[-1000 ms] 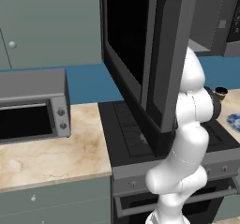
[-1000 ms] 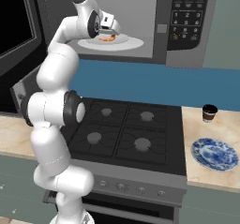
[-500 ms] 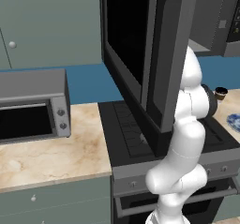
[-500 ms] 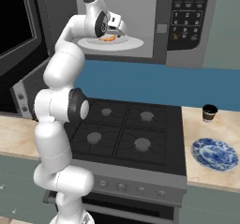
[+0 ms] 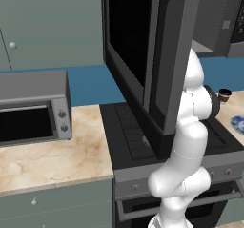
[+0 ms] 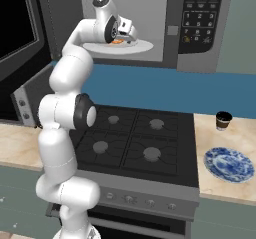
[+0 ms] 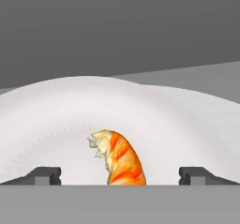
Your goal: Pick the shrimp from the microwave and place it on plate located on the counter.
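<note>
Inside the open microwave (image 6: 200, 28) an orange striped shrimp (image 7: 119, 160) lies on a white plate on the turntable. My gripper (image 7: 119, 177) hangs open just over it, one dark fingertip (image 7: 44, 175) on each side of the shrimp, apart from it. In the right base view the gripper (image 6: 125, 33) sits inside the cavity above the shrimp (image 6: 117, 42). The blue-and-white plate (image 6: 228, 163) rests on the beige counter (image 6: 240, 133) to the right of the stove; its edge (image 5: 237, 123) also peeks in at the right of the left base view.
The microwave door (image 5: 147, 55) swings out wide to the left above the black stovetop (image 6: 132, 143). A dark cup (image 6: 223, 120) stands behind the plate. A silver toaster oven (image 5: 33, 108) sits on the left counter (image 5: 52, 160).
The gripper has moved deeper into the microwave and lower, down over the shrimp on the white plate. Nothing else has shifted.
</note>
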You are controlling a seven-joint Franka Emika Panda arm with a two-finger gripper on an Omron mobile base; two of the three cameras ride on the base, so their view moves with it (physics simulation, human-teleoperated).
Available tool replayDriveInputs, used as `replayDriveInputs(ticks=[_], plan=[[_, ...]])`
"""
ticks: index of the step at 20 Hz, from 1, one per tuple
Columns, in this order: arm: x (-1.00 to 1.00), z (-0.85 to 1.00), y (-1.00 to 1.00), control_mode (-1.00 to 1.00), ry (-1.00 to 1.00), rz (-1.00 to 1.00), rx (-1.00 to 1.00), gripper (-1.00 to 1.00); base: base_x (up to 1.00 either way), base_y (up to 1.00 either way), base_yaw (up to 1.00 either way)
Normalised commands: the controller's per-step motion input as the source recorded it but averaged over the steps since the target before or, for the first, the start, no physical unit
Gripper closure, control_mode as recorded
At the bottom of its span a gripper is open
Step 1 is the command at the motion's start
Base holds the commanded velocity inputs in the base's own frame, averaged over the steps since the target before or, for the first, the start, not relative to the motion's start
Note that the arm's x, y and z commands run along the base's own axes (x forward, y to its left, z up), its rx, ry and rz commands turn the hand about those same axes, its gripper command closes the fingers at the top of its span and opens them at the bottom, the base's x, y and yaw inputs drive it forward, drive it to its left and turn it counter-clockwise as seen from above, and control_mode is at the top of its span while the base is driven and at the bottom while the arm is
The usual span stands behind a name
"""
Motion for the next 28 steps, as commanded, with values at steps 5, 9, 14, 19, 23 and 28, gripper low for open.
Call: replayDriveInputs(ticks=[5,9,14,19,23,28], plan=[[0.09,-0.19,0.00,-1.00,0.00,0.00,0.00,-1.00,0.00,0.00,0.00],[0.00,-0.28,0.00,-1.00,0.02,0.00,0.00,1.00,0.00,0.00,0.00],[0.00,-0.16,0.00,-1.00,0.06,0.00,0.00,1.00,0.00,0.00,0.00],[-0.02,-0.15,0.00,-1.00,0.07,0.00,0.00,1.00,0.00,0.00,0.00],[0.00,-0.32,0.10,-1.00,0.05,-0.01,0.00,1.00,0.00,0.00,0.00],[-0.25,0.00,-0.01,-1.00,0.00,0.00,0.00,1.00,0.00,0.00,0.00]])
